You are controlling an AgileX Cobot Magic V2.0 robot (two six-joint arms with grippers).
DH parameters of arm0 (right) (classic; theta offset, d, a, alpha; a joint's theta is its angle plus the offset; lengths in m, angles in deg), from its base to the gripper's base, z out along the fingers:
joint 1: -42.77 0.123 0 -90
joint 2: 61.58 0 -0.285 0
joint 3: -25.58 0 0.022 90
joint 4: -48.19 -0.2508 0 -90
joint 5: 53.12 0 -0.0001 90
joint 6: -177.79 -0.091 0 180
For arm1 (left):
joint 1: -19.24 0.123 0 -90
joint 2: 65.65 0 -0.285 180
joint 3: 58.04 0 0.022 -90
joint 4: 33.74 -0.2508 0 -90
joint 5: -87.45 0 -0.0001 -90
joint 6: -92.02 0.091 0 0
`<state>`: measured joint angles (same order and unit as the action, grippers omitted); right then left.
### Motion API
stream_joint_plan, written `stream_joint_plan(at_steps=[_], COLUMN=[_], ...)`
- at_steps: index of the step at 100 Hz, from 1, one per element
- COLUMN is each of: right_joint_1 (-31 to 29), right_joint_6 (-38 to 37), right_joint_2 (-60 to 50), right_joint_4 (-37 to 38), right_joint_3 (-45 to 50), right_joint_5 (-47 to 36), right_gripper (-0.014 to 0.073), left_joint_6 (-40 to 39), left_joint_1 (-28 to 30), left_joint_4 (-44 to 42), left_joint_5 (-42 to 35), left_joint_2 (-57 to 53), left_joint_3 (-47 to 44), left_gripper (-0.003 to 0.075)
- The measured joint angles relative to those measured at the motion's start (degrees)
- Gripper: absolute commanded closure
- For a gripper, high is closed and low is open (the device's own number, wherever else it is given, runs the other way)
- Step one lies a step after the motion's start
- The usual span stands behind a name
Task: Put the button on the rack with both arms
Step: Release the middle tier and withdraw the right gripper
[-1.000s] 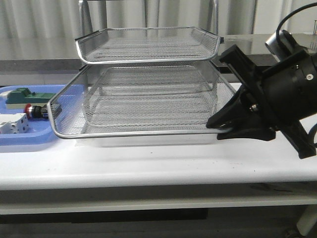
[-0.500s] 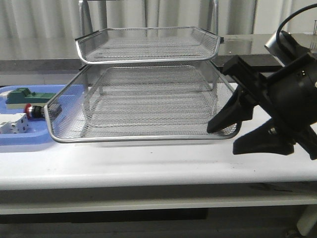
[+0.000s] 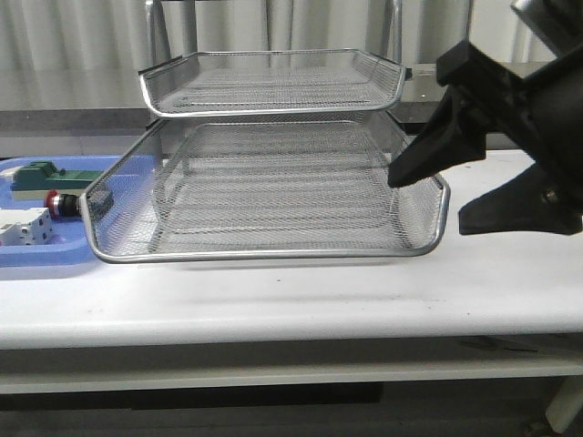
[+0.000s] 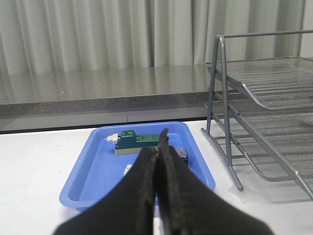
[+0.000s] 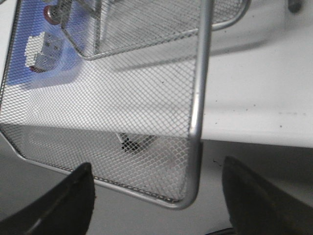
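Two claws are working: our right gripper (image 3: 437, 196) is hanging wide apart beside the rack (image 3: 264, 196); our left gripper (image 4: 157, 152) is pinched together, empty, and holding still well above the table.

Rack (image 3: 273, 155) set mid-worktop (image 3: 291, 300), lower tray (image 3: 264, 248) drawn forward, plastic tray (image 3: 36, 257) just left of it, button (image 3: 66, 204) and breaker (image 3: 23, 228) laid inside, right gripper (image 3: 437, 196) at the rack's right.

Bulky matte-black right arm (image 3: 537, 118) with tapered black gripper (image 3: 465, 196) fingers.
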<state>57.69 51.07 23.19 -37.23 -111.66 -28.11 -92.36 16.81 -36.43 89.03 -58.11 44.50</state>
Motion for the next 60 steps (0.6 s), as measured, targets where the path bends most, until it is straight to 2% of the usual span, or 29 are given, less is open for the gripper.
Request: stream_joint_plan(at_steps=[10, 24, 46, 60], right_joint_1=[0.00, 0.00, 0.00, -0.35], right_joint_6=[-4.11, -12.97, -30.51, -42.41], right_joint_2=[-2.56, -5.66, -11.89, -16.74], right_joint_4=[5.46, 17.30, 40.84, 56.82], right_joint_3=[0.13, 0.26, 0.26, -1.63], right_joint_5=[0.00, 0.99, 4.66, 9.75], right_gripper=[0.0043, 0.0043, 0.0043, 0.0043], left_joint_6=[0.00, 0.00, 0.00, 0.00], left_joint_1=[0.00, 0.00, 0.00, 0.00], left_joint_4=[0.00, 0.00, 0.00, 0.00], left_joint_5=[0.00, 0.00, 0.00, 0.00], left_joint_2=[0.00, 0.00, 0.00, 0.00], left_joint_3=[0.00, 0.00, 0.00, 0.00], left_gripper=[0.0741, 0.0741, 0.0741, 0.0741])
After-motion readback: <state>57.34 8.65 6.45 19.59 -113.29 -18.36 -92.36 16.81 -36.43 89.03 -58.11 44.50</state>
